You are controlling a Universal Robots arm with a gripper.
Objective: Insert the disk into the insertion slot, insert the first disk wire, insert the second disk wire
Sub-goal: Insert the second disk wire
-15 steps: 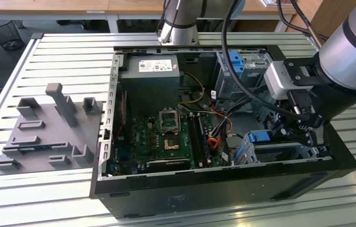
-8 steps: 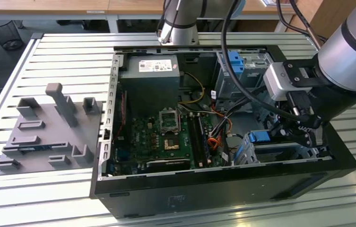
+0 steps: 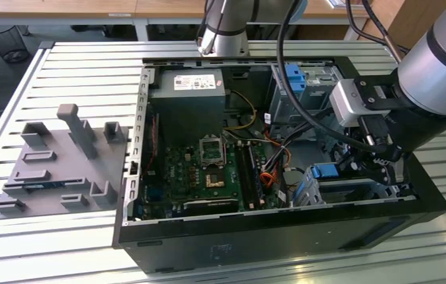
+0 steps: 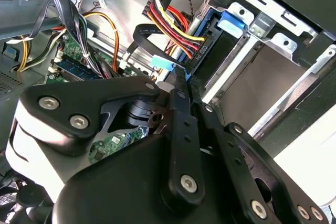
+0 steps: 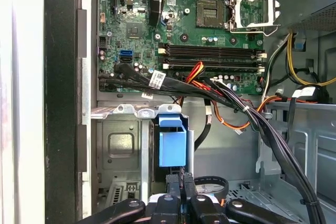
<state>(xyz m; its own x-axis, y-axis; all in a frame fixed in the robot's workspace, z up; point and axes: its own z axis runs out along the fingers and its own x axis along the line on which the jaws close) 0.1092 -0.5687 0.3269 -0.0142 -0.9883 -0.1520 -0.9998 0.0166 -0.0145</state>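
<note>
The disk [image 5: 172, 148], blue carrier edge up, stands on edge in the insertion slot [image 5: 118, 145] at the case's lower corner on the exterior view's right, seemingly seated. End effector [image 5: 181, 184] sits right at the disk's rear edge, fingers together, pinched on a small light-blue wire connector [image 4: 163, 62] in the second wrist view. The power plug [image 4: 176, 35] with its red-yellow-black leads hangs just beside it, near the disk's port edge.

Risk, as a judgement: connector tilted in the pinch could miss the port and bend pins; loose black cable bundle [image 5: 247, 114] crossing nearby could snag the fingers or drag the plug off line.

Views differ: second wrist view shows the connector tip and plug close up; first wrist view shows the motherboard [image 5: 184, 24] and the slot's sheet-metal wall; exterior view shows the whole PC case [image 3: 270, 236] on the slatted tabletop [image 3: 64, 71], plus a grey fixture plate [image 3: 57, 171] right beside it.
</note>
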